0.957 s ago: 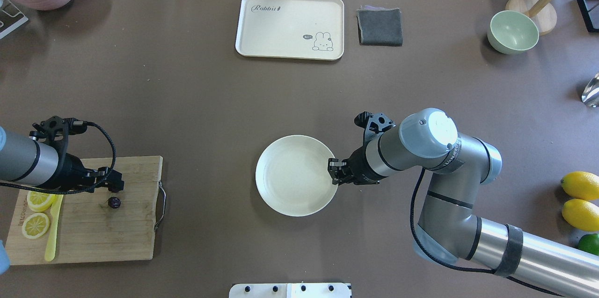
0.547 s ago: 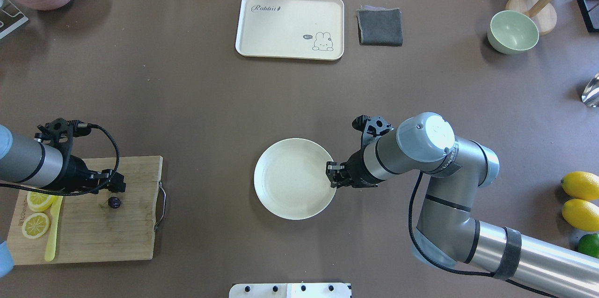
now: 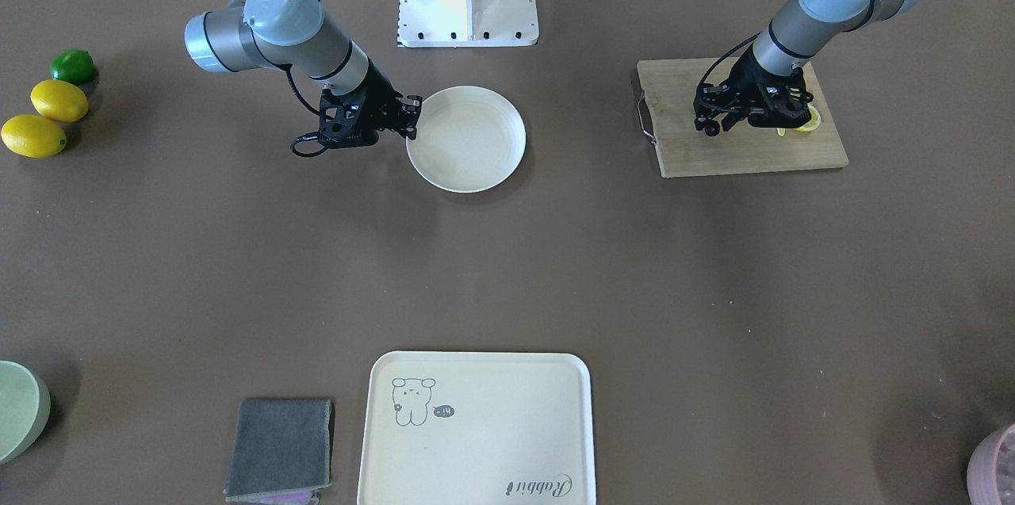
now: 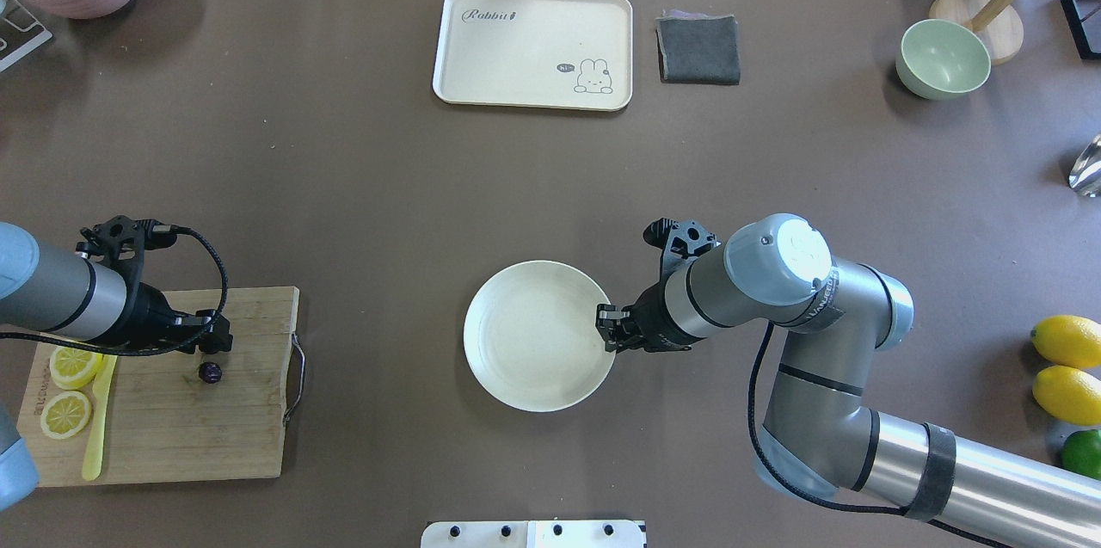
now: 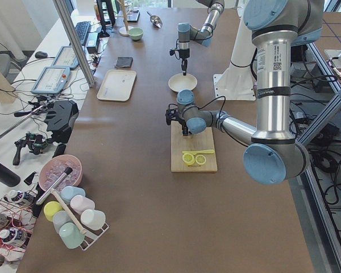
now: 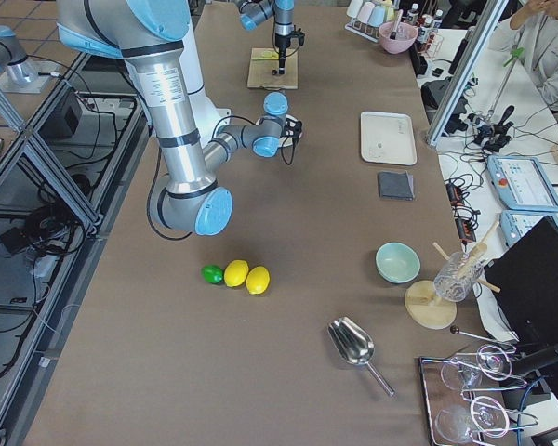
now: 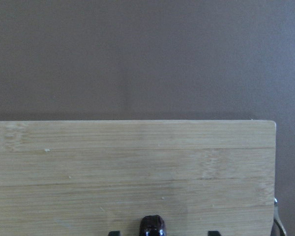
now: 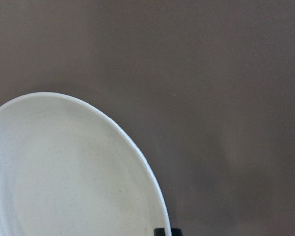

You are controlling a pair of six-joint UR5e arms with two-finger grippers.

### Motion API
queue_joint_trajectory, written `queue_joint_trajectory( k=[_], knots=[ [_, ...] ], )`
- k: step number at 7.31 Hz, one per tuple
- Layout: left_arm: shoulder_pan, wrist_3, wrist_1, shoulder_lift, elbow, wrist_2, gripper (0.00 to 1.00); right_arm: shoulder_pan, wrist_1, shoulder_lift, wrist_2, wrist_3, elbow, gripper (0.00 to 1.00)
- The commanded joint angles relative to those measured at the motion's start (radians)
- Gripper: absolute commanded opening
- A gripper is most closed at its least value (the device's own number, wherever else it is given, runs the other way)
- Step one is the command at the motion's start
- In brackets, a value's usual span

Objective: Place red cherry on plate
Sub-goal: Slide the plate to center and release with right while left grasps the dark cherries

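The red cherry (image 4: 210, 372) lies on the wooden cutting board (image 4: 215, 436), small, dark and glossy. My left gripper (image 4: 214, 345) hovers just behind and above it, open. In the left wrist view the cherry (image 7: 153, 227) sits at the bottom edge between the two fingertips (image 7: 114, 232). The cream plate (image 4: 525, 341) rests mid-table. My right gripper (image 4: 607, 331) is shut on its right rim. From the front-facing view the plate (image 3: 468, 132) and right gripper (image 3: 412, 112) show the same hold. The cherry (image 3: 712, 128) shows under the left gripper (image 3: 711, 119).
Lemon slices (image 4: 70, 367) and a yellow knife (image 4: 95, 436) share the board's left end. A cream tray (image 4: 533, 15), grey cloth (image 4: 698, 49) and green bowl (image 4: 942, 58) line the far side. Whole lemons (image 4: 1067, 341) and a lime (image 4: 1084, 449) lie at the right edge.
The right gripper has pulled the plate slightly toward the robot and leftward. The left gripper has edged a little right, closer over the cherry. The cherry has not moved.
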State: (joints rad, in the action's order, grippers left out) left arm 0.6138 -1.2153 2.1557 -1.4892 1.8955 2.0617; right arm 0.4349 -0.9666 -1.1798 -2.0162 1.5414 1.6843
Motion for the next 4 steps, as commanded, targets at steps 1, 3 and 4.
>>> queue_joint_trajectory(
  k=[1,3,4],
  knots=[
    [0.001,-0.001,0.001,0.006,0.000,0.000,0.19,-0.008,0.000,-0.001,0.025,0.000,0.001,0.54],
    [0.001,-0.001,0.000,0.006,0.002,0.000,0.14,-0.015,0.000,0.000,0.060,0.038,0.029,0.99],
    [0.006,-0.001,0.001,0.006,0.008,0.001,0.14,-0.012,-0.001,-0.004,0.060,0.037,0.050,0.99]
  ],
)
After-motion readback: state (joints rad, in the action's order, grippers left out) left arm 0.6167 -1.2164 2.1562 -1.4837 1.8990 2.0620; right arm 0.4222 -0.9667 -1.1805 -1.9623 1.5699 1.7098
